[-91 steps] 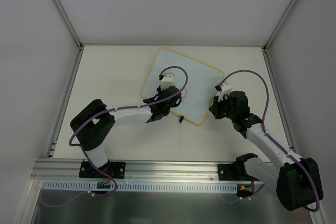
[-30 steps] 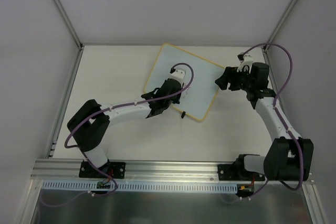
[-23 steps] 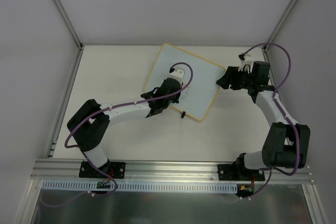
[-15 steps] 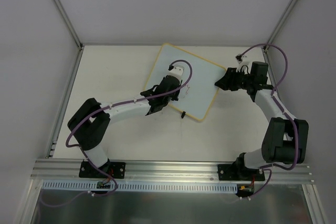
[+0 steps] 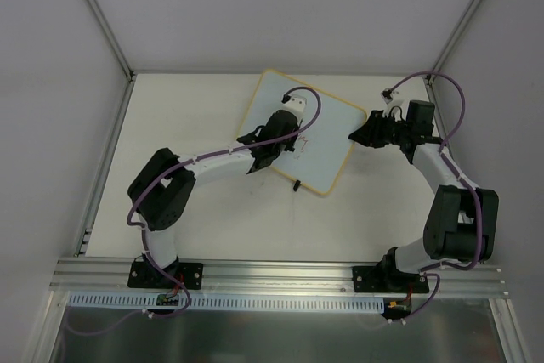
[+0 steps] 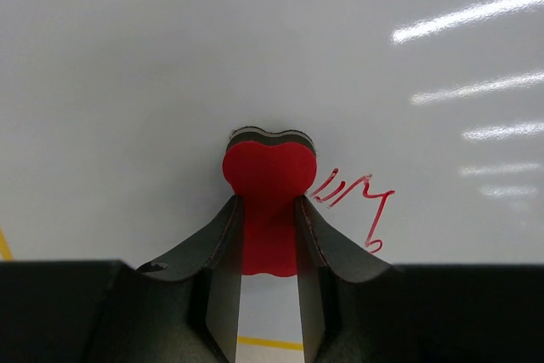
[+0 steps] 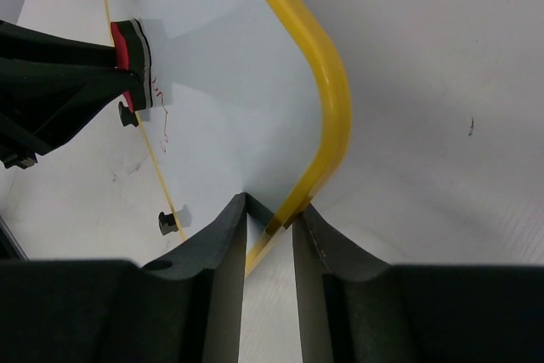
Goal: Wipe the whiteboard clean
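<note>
Top external: whiteboard [image 5: 330, 138], long axis far-left to near-right; left tool [image 6: 269, 214] clamping eraser [image 6: 269, 167], right tool [image 7: 270, 208] its corner.

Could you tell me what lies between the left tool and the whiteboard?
A red eraser block, pinched in the left tool, against the whiteboard; left wrist view.

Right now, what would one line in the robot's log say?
left gripper: shut on red eraser | eraser: on whiteboard, beside red scribble | right gripper: jaws astride yellow frame, grip unclear
</note>
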Robot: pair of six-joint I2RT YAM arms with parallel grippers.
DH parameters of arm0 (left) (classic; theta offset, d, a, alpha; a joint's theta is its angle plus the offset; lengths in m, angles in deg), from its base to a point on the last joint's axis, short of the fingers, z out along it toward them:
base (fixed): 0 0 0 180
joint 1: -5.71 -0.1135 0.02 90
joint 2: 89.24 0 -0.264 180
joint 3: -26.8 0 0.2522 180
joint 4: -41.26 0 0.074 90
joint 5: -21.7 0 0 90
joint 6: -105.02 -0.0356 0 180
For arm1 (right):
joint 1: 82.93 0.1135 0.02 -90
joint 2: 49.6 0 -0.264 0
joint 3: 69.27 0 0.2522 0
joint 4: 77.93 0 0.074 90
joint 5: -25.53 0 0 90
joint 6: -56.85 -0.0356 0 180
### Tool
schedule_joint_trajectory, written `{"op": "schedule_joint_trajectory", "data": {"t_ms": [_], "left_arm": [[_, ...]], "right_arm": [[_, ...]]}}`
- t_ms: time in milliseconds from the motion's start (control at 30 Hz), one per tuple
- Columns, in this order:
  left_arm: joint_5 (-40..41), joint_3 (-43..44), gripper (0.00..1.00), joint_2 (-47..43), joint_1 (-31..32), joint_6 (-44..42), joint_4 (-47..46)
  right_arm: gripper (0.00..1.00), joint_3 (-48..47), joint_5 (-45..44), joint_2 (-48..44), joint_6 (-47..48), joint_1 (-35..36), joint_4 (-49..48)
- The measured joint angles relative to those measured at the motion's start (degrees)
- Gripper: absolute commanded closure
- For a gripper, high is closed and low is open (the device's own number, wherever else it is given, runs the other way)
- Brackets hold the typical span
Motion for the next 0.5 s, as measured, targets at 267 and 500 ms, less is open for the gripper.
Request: {"op": "schedule_joint_trajectory", "data": {"t_ms": [267, 500], "left_arm": [[0.2, 2.1, 1.00, 1.7, 1.3, -1.9, -1.2], [-2.4, 2.3, 1.00, 3.5, 7.5, -2.4, -4.6]], "right_arm": [[1.00, 0.0, 0.1, 0.2, 0.2, -0.1, -0.2], [1.00, 0.0, 0.0, 0.2, 0.5, -0.1, -0.2]]}}
